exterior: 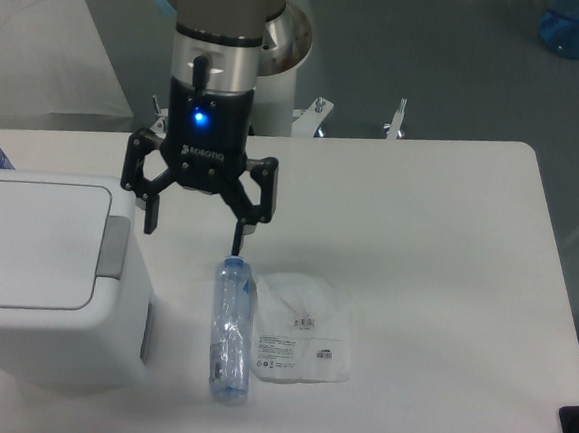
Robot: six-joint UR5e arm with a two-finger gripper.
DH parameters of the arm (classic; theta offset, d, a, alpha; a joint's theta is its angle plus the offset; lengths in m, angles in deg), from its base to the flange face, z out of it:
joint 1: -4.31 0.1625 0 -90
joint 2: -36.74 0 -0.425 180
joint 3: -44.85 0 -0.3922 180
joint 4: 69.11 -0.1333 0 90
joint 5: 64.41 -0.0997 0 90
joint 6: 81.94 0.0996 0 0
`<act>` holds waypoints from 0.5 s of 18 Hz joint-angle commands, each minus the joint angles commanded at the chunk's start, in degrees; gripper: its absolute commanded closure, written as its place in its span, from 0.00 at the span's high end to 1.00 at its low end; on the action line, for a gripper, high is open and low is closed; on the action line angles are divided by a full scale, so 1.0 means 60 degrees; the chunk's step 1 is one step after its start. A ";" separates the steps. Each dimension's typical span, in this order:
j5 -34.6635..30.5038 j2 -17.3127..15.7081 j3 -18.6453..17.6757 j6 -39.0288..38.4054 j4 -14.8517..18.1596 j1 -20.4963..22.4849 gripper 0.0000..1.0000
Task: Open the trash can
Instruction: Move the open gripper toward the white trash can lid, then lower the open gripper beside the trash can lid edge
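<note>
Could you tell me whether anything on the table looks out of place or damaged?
The clear plastic bottle lies on its side and looks crumpled, beside a flat clear plastic bag. The large white plastic trash can has its lid closed. The open gripper holds nothing.

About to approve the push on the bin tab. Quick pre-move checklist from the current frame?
1. Gripper empty, jaws spread wide: ok.
2. Trash can lid shut flat, nothing resting on it: ok.
3. Grey push tab in view and unobstructed: ok.
4. Gripper lined up over the tab: not ok; it sits a little right of it, left finger nearest.
5. Height of fingertips above the tab: cannot tell from this single view.
6. Plastic bottle and clear packet lie right of the bin, outside the path to the tab: ok.
</note>
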 joint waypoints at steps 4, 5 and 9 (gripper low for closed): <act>0.0000 0.0117 0.0000 -0.0015 0.0000 -0.0088 1.00; -0.0015 0.0132 -0.0015 -0.0015 0.0000 -0.0103 1.00; 0.0000 0.0176 -0.0059 -0.0015 -0.0015 -0.0132 1.00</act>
